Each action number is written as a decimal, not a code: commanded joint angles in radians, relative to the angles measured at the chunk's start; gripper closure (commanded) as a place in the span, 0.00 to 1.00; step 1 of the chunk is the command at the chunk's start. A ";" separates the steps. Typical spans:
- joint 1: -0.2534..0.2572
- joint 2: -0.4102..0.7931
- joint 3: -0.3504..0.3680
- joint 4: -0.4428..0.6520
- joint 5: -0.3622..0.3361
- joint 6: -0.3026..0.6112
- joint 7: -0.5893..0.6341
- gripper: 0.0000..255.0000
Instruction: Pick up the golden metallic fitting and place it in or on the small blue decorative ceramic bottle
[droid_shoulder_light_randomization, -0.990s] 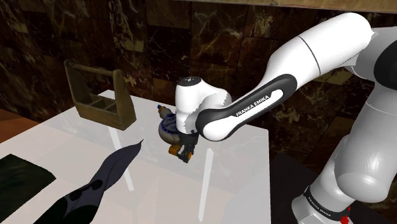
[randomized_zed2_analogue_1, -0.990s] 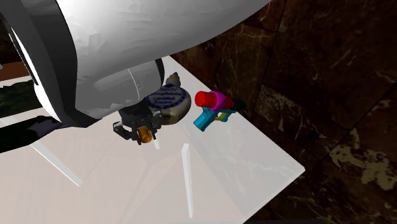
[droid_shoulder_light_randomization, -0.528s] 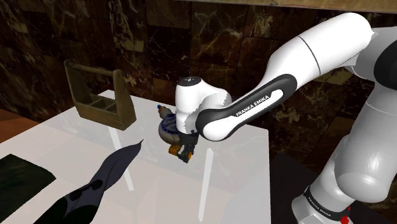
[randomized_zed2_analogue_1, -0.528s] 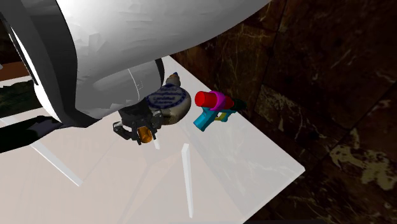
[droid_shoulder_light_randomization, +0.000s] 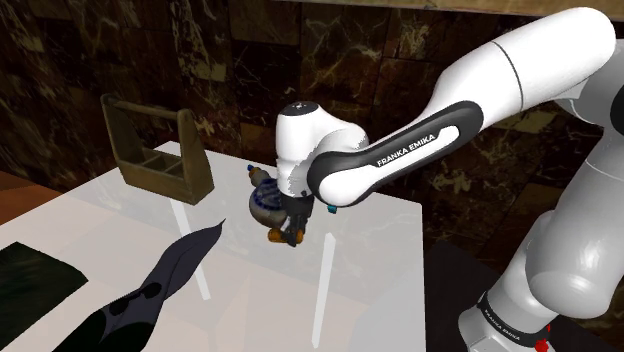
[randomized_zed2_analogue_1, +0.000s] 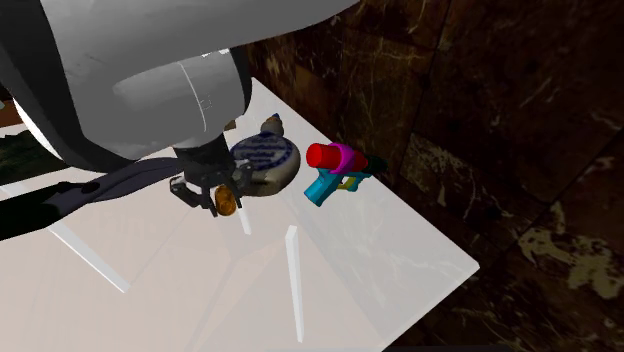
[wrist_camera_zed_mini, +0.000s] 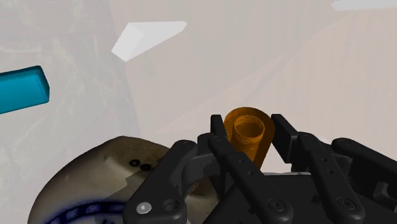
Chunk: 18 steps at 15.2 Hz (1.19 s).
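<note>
Bottle: cream body with a blue pattern (droid_shoulder_light_randomization: 264, 203), neck and small blue top rising from it, standing on the white table (droid_shoulder_light_randomization: 90, 225) at the shoulder view's left of the claw; whether it leans I cannot tell
Fitting: golden short tube (droid_shoulder_light_randomization: 275, 236), low beside the bottle's belly, well below its mouth; in the wrist view its open end faces the camera, so its long axis runs along the fingers
Gripper: black claw (droid_shoulder_light_randomization: 288, 236) clenched on the fitting, one finger (wrist_camera_zed_mini: 219, 130) pressed to each side of the tube, nothing else in its grasp
Relation: bottle just beside the claw, its rounded body close against the finger linkage in the wrist view; touching or not, I cannot tell
Coming move: judged from this, up first, then across over the bottle's mouth
Risk: a sideways shove could knock the bottle over
</note>
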 joint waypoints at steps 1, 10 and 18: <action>-0.001 -0.011 0.000 0.018 0.008 -0.028 -0.007 1.00; -0.004 -0.066 -0.001 0.087 0.042 -0.144 -0.035 1.00; -0.006 -0.098 -0.004 0.163 0.060 -0.248 -0.051 1.00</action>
